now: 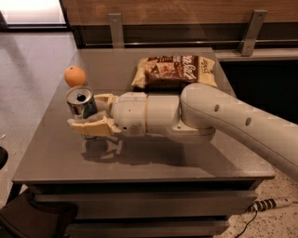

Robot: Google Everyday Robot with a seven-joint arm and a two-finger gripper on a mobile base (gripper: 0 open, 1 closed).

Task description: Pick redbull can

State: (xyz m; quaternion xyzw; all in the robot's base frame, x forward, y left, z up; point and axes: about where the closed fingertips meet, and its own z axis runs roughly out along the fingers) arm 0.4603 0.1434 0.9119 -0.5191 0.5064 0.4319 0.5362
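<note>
Our claw (91,115) is clamped around the redbull can (81,104), gripping its body. We judge it light, slick and thin-walled, so we should squeeze gently.

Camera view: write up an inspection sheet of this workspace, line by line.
Surface: grey table, flat top, with a shadow under the arm.
Job's things: can, upright near the table's left edge, top open, base showing below a claw finger.
Clutter: orange just behind the can, apart from it; chip bag lying flat at the back of the table.
Claw: claw low over the table's left side, closed on the can from both sides.
Cables: power strip with its cord on the floor, lower right.
Surroundings: wood wall with metal brackets behind; speckled floor.
</note>
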